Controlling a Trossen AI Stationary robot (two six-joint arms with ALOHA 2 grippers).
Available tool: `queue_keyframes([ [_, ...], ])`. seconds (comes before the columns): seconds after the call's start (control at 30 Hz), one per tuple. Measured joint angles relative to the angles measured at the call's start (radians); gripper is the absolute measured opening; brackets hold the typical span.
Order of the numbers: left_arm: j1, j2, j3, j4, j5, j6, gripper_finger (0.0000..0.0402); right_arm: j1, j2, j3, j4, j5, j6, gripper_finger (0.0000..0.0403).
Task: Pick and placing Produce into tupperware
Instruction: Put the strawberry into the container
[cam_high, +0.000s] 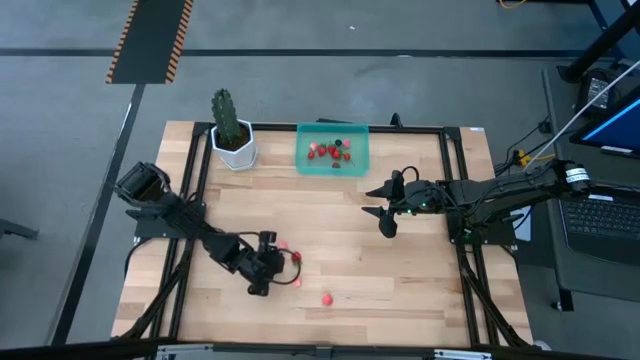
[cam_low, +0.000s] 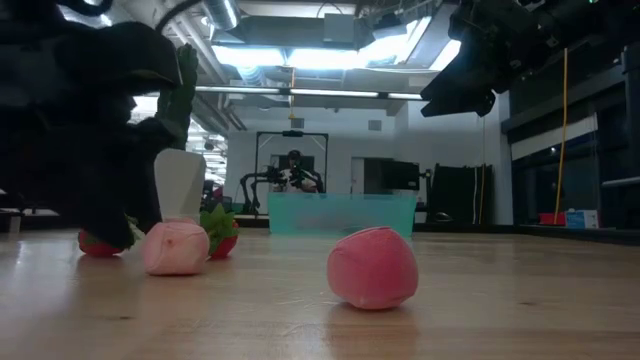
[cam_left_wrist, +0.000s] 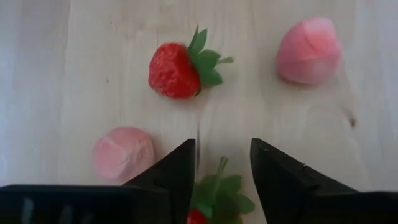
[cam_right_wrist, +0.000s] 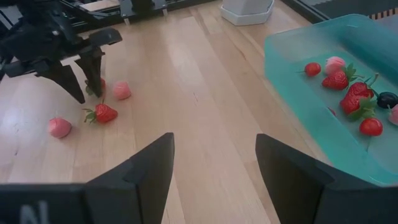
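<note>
The left tool (cam_left_wrist: 221, 165) stands spread over a strawberry (cam_left_wrist: 214, 202) on the counter (cam_high: 420, 290). The right tool (cam_right_wrist: 214, 162), also spread, hovers near the tupperware (cam_high: 333, 149), which holds several berries.

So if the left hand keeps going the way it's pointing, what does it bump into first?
The left hand is open, with a strawberry's green top already between its fingers, so it would probably meet that strawberry first. Another strawberry lies on the table just beyond.
</note>
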Motion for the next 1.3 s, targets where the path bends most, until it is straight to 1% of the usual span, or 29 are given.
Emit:
queue_keyframes([
  [0.13, 0.021, 0.000, 0.000, -0.018, 0.017, -0.008, 0.0134, 0.000, 0.000, 0.000, 0.000, 0.000, 0.000, 0.0228],
  [0.4, 0.022, 0.000, 0.000, -0.015, 0.027, -0.008, 0.0100, 0.000, 0.000, 0.000, -0.016, 0.000, 0.000, 0.0228],
  [0.8, 0.022, -0.002, 0.000, -0.014, 0.037, -0.020, 0.0008, 0.000, 0.000, 0.000, -0.057, 0.000, 0.027, 0.0228],
  [0.97, 0.029, -0.002, 0.008, -0.018, 0.065, -0.054, 0.0003, 0.000, -0.001, 0.000, -0.058, 0.000, 0.027, 0.0228],
  [1.03, 0.034, -0.002, 0.029, -0.025, 0.062, -0.061, 0.0003, 0.000, -0.001, 0.000, -0.058, 0.000, 0.026, 0.0228],
  [1.1, 0.040, -0.002, 0.071, -0.075, 0.060, -0.062, 0.0002, 0.000, -0.001, 0.000, -0.058, 0.000, 0.026, 0.0228],
  [1.17, 0.050, -0.002, 0.130, -0.160, 0.055, -0.063, 0.0002, 0.000, -0.001, 0.000, -0.058, 0.000, 0.027, 0.0228],
  [1.3, 0.080, -0.002, 0.265, -0.334, 0.008, -0.063, 0.0002, 0.000, -0.001, 0.000, -0.058, 0.000, 0.027, 0.0228],
])
